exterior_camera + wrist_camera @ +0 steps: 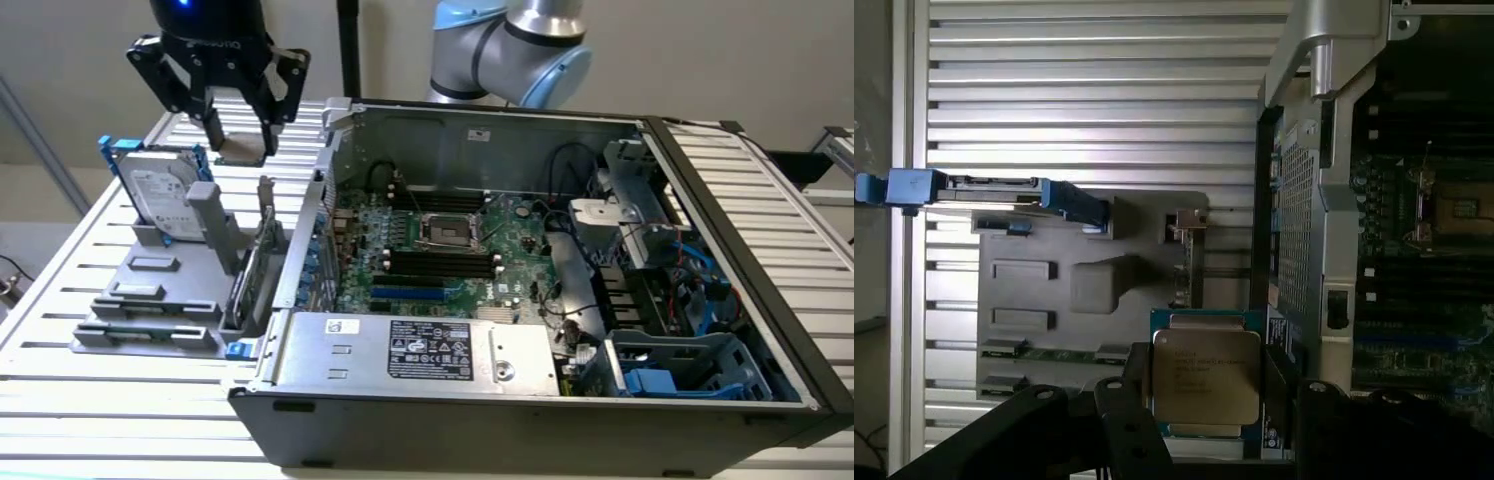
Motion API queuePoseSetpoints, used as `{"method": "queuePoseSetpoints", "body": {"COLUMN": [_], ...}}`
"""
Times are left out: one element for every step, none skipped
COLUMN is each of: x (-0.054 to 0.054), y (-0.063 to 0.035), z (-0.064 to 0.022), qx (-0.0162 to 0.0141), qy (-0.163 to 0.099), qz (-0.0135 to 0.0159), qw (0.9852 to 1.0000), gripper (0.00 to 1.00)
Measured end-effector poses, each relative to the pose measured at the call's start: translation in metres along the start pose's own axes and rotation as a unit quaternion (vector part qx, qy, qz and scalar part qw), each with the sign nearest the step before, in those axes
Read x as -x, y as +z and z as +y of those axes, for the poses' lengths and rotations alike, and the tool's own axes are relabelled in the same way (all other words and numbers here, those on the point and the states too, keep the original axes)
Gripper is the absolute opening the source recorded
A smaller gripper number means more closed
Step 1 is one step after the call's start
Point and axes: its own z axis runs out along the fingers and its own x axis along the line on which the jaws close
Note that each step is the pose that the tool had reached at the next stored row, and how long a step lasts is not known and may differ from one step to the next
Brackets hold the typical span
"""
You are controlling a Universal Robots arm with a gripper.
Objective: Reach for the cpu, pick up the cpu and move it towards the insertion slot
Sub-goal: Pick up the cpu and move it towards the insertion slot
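I have the cpu (pixel 1206 378) pinched between the fingers of the gripper (pixel 242 138), jaws standing wide across the chip's edges, and it hangs in the air above the grey tray (pixel 150 300) on the exterior view's left, outside the open case (pixel 534 400). In the exterior view the chip (pixel 242 147) shows as a small pale square low between the fingers; in the wrist view I read its silver lid face on, square to the camera, so I judge the hold is even and not cocked. The slot (pixel 453 231) sits on the motherboard (pixel 514 235) inside the case, well apart from where I am, with the case's near wall (pixel 324 190) between us; in the wrist view the socket (pixel 1457 208) shows far off to the side of the chip. The step in hand is the carry, and to do it well I would hold my height until I am past that wall, since its upper lip looks close to the level of the fingertips. I would travel slowly and keep the chip flat, because a thin plate held by its edges can slip or twist if I jerk. The hard drive (pixel 163 196) stands upright in the tray just below and beside me, so I would not dip on this side. I also want the chip's edges parallel to the socket frame before descending
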Motion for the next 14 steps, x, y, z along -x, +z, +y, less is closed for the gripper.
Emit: {"method": "queuePoseSetpoints", "body": {"x": [0.004, 0.009, 0.013, 0.018, 0.023, 0.027, 0.031, 0.036, 0.041, 0.045, 0.050, 0.054, 0.059, 0.063], "y": [-0.0003, -0.0007, -0.0010, -0.0013, -0.0017, -0.0019, -0.0021, -0.0024, -0.0026, -0.0029, -0.0031, -0.0034, -0.0036, -0.0038], "z": [0.0000, 0.0000, 0.0000, 0.0000, 0.0000, 0.0000, 0.0000, -0.0001, -0.0001, -0.0001, -0.0001, -0.0001, -0.0002, -0.0002], "qx": [0.0003, 0.0006, 0.0010, 0.0014, 0.0018, 0.0026, 0.0034, 0.0043, 0.0051, 0.0059, 0.0067, 0.0075, 0.0083, 0.0089], "qy": [0.000, 0.000, 0.000, 0.000, 0.000, 0.000, 0.000, 0.000, 0.000, 0.000, 0.000, 0.000, 0.000, 0.000], "qz": [0.0000, 0.0000, 0.0000, 0.0000, 0.0001, 0.0000, 0.0000, 0.0000, 0.0000, 0.0000, 0.0000, 0.0000, 0.0000, 0.0000], "qw": [1.0000, 1.0000, 1.0000, 1.0000, 1.0000, 1.0000, 1.0000, 1.0000, 1.0000, 1.0000, 1.0000, 1.0000, 1.0000, 1.0000], "gripper": [0.55, 0.55, 0.55, 0.55, 0.55, 0.55, 0.55, 0.55, 0.55, 0.55, 0.55, 0.55, 0.55, 0.55]}}
